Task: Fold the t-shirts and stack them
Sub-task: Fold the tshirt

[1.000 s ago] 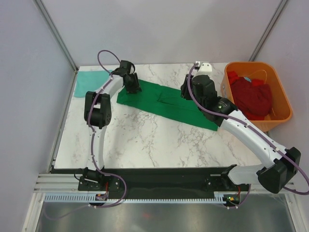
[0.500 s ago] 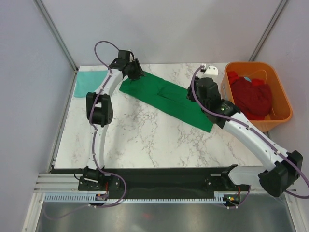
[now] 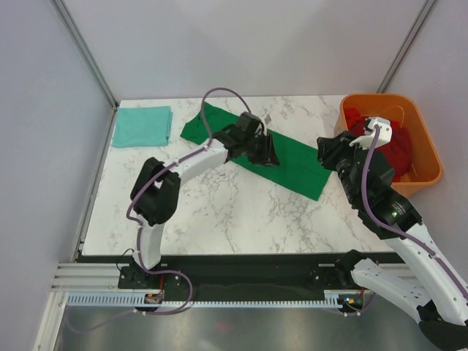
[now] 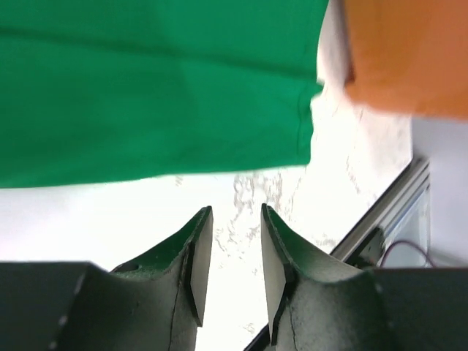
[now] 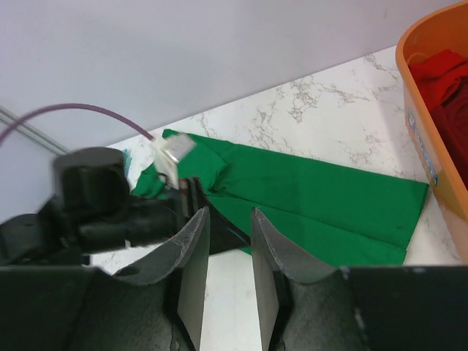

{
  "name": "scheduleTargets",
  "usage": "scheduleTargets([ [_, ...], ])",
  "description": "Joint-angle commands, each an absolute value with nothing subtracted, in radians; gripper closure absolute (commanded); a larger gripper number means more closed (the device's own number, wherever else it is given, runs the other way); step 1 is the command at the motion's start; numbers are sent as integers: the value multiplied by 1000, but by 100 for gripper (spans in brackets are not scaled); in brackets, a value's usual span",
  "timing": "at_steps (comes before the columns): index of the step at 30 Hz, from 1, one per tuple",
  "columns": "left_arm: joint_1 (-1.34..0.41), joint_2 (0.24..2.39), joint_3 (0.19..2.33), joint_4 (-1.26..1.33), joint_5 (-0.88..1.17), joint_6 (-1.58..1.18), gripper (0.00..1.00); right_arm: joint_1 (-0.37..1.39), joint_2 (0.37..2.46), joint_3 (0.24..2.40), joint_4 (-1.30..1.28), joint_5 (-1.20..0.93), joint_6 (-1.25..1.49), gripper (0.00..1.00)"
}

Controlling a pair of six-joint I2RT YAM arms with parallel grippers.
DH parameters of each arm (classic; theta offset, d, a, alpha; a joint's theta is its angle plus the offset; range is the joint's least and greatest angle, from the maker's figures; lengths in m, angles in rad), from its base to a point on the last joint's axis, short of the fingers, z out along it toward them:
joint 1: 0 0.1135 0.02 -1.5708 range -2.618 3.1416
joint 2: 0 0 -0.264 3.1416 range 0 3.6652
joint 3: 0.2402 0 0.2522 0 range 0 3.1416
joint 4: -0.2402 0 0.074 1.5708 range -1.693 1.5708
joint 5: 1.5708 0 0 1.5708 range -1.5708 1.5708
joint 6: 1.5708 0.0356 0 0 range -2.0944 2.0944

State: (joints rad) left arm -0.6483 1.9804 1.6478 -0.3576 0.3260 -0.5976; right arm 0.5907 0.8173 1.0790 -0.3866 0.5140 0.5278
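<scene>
Nearest you, the bare marble tabletop (image 3: pixel 234 212) runs up to the dark green shirt (image 3: pixel 300 167). It lies flat as a long folded band, slanting from far left to near right. Your left tool (image 3: pixel 268 153) hangs over the band's middle, and your right tool (image 3: pixel 327 152) hangs just off its right end. Both are released: each wrist view shows fingers (image 4: pixel 186 270) parted by a narrow gap with nothing in it. Beyond the band's left end lies the pale teal shirt (image 3: pixel 142 126), already folded. Just past its right end stands the orange tub (image 3: pixel 376 96), holding the dark red shirts (image 3: pixel 398 153).

The band looks due for a crosswise fold. If you pinch only the top layer at an end, the fold beneath will likely pull open. Both arms crowd the right half, so they could clash, or the right one could nudge the tub.

The overhead view shows the teal and red shirts. The left wrist view shows the hem corner at the band's right end and bare marble under that tool. The right wrist view alone looks down the band's length, with the left arm across it.
</scene>
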Motion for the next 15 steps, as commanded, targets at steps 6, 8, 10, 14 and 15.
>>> scheduleTargets([
  [6,-834,2172,1726,-259,371,-689,60,591,739,1055,-452,532,523,64],
  [8,-847,2197,1749,-258,365,-689,60,589,730,1048,-456,534,529,64],
  [10,-853,2243,1767,-252,362,-696,62,591,718,1034,-454,535,534,64],
  [14,-854,2327,1870,-250,373,-693,67,591,715,1026,-457,519,541,63],
  [15,-854,2336,1885,-247,373,-693,68,591,716,1026,-457,517,541,64],
])
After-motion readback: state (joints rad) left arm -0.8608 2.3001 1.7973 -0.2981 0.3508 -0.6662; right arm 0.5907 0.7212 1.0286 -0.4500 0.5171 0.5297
